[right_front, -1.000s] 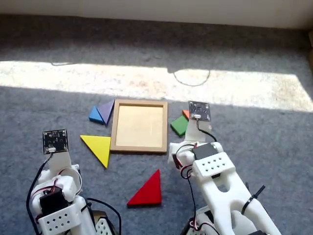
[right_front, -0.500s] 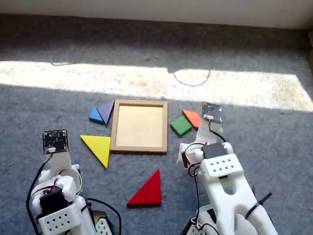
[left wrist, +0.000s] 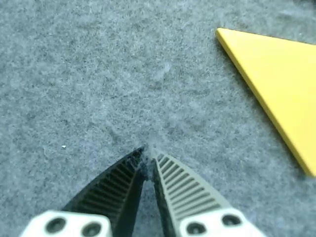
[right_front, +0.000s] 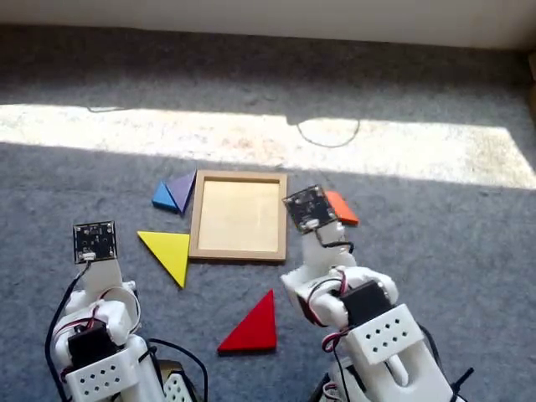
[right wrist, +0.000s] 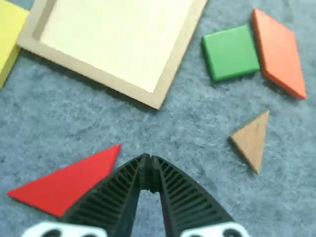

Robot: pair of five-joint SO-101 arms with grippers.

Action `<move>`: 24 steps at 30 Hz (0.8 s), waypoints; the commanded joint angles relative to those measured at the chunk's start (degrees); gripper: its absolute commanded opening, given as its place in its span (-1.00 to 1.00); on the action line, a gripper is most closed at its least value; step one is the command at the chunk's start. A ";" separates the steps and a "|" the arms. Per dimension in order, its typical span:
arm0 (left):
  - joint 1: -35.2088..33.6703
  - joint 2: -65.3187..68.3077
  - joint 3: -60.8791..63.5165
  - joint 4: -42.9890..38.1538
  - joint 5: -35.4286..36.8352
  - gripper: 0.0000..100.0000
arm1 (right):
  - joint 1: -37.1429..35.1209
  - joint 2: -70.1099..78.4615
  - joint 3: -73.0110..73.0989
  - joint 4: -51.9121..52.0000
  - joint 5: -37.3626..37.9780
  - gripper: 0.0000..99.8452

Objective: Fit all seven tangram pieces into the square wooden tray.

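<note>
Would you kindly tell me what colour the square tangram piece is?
The square piece is green, clearest in the right wrist view.

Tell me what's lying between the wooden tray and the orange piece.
The green square, lying apart from the tray and close beside the orange piece; the right wrist view shows it.

Spread all over with a grey-blue, short-pile carpeted surface (right_front: 452, 251), and crossed from side to side by a broad band of sunlight (right_front: 209, 138). Shaded on both sides of the band of sunlight, and closed off beyond it by a pale strip of wall (right_front: 293, 17). Marked near the middle of the band of sunlight by a thin looped cord (right_front: 328, 132).
</note>
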 commanded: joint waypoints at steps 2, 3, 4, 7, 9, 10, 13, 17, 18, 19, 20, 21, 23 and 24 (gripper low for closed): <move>-0.57 -1.80 1.19 0.44 0.09 -0.99 | -10.86 4.79 -3.03 3.91 5.10 -0.97; -0.57 -1.80 1.19 0.44 0.09 -0.99 | -12.79 6.46 -4.35 5.23 5.63 -0.96; -0.57 -1.80 1.19 0.44 0.09 -0.99 | -14.64 8.13 -5.85 6.46 5.54 -0.96; -0.57 -1.80 1.19 0.44 0.09 -0.99 | -20.00 12.70 -9.80 9.71 5.45 -0.79; -0.57 -1.80 1.19 0.44 0.09 -0.99 | -22.99 15.69 -11.12 9.63 2.73 -0.62; -0.57 -1.80 1.19 0.44 0.09 -0.99 | -24.57 17.36 -11.30 8.22 0.79 -0.57; -0.57 -1.80 1.19 0.44 0.09 -0.99 | -28.26 22.02 -11.21 3.91 -1.23 -0.56; -0.57 -1.80 1.19 0.44 0.09 -0.99 | -30.90 26.42 -11.21 0.40 -1.41 -0.56; -0.57 -1.80 1.19 0.44 0.09 -0.99 | -31.25 27.30 -11.21 -0.31 -2.02 -0.56; -0.57 -1.80 1.19 0.44 0.09 -0.99 | -31.78 28.09 -11.21 -1.36 -3.25 -0.56; -0.57 -1.80 1.19 0.44 0.09 -0.99 | -32.40 28.79 -11.21 -3.03 -4.31 -0.56; -0.57 -1.80 1.19 0.44 0.09 -0.99 | -33.19 29.49 -11.21 -4.97 -5.01 -0.56; -0.57 -1.80 1.19 0.44 0.09 -0.99 | -33.54 31.52 -9.98 -7.43 -5.71 -0.56; -0.57 -1.80 1.19 0.44 0.09 -0.99 | -33.01 32.57 -9.27 -8.31 -5.71 -0.56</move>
